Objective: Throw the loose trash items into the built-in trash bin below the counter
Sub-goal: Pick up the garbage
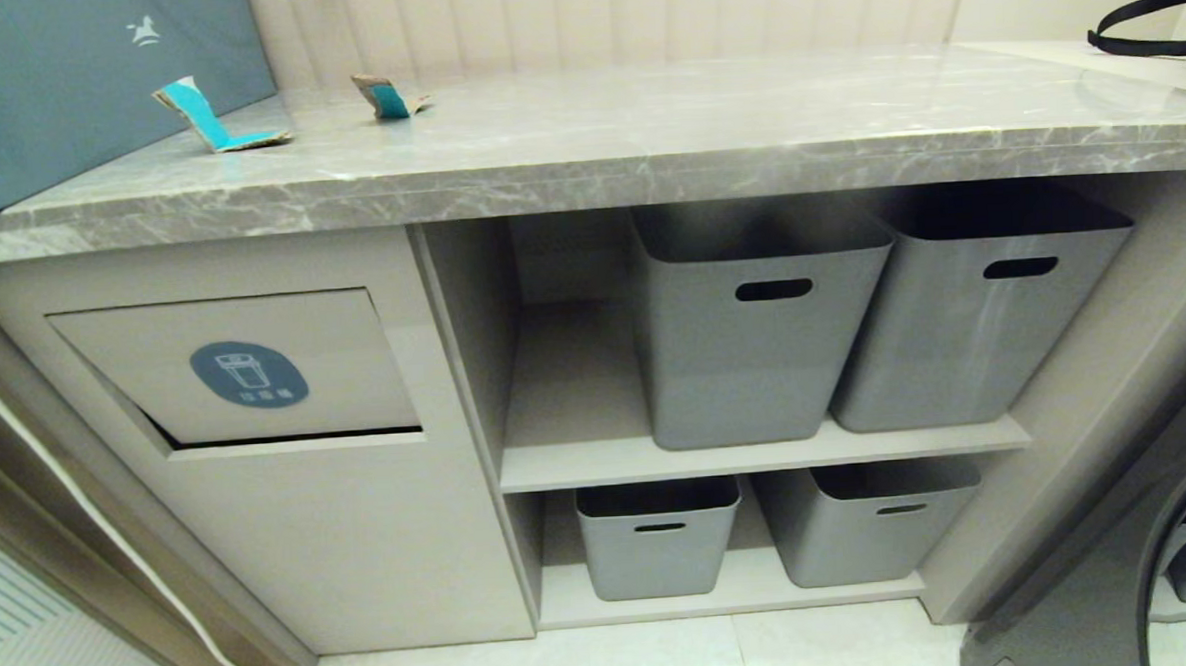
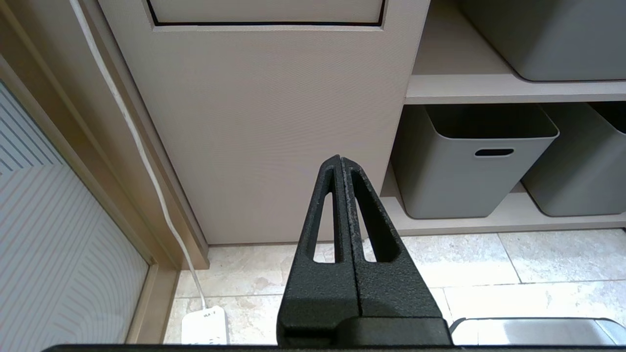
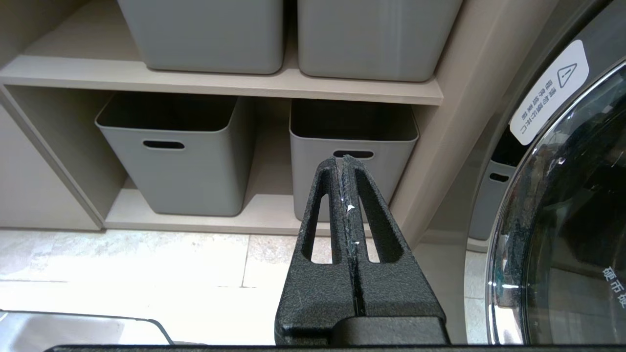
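The left pincer [image 2: 341,159] hangs low with its fingers pressed together and empty, pointing at the plain lower panel of the beige cabinet above the tiled floor [image 2: 489,264]. The right pincer [image 3: 345,159] is nearly shut on something thin, low before the grey tubs [image 3: 171,151] on the bottom shelf, with a washing machine door [image 3: 562,220] beside it. Higher up, the built-in trash bin [image 1: 244,373] shows its flap with the blue sticker, slightly ajar at its lower edge. On the grey marble table [image 1: 644,131] above it lie the two cardboard scraps [image 1: 218,114] [image 1: 387,95], apart from each other, near a teal box [image 1: 62,86].
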You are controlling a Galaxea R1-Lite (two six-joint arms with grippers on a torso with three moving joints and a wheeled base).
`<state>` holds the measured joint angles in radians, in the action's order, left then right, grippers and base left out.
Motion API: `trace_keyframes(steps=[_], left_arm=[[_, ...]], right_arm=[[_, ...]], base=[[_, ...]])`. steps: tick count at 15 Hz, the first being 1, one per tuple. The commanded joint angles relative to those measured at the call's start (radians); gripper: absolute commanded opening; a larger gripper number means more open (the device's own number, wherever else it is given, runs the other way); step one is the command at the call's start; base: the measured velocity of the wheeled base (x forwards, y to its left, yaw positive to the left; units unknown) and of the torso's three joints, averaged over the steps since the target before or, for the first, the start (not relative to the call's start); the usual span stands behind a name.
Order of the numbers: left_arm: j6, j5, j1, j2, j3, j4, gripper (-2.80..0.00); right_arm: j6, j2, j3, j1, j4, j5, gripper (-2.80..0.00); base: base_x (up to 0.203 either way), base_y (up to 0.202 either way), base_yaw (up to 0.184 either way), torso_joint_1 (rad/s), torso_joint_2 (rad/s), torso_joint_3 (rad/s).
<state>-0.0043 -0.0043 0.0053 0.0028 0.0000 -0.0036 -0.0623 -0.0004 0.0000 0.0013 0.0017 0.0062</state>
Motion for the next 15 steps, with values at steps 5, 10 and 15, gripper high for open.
trace_keyframes(steps=[5, 10, 15], left_arm=[[0.0, -0.002, -0.001, 0.0, 0.002, 0.0, -2.8], [0.003, -0.005, 0.001, 0.0, 0.003, 0.001, -2.8], [0.001, -0.003, 0.001, 0.0, 0.002, 0.001, -2.8]], right_arm=[[-0.007, 0.0, 0.002, 0.0, 0.0, -0.002, -2.8], [-0.007, 0.0, 0.002, 0.0, -0.002, -0.002, -2.8], [-0.006, 0.0, 0.002, 0.0, -0.008, -0.012, -2.8]], base=[[0.0, 0.0, 0.0, 0.015, -0.06, -0.042], [0.0, 0.0, 0.0, 0.117, -0.37, -0.278], [0.0, 0.0, 0.0, 0.173, -0.48, -0.29]])
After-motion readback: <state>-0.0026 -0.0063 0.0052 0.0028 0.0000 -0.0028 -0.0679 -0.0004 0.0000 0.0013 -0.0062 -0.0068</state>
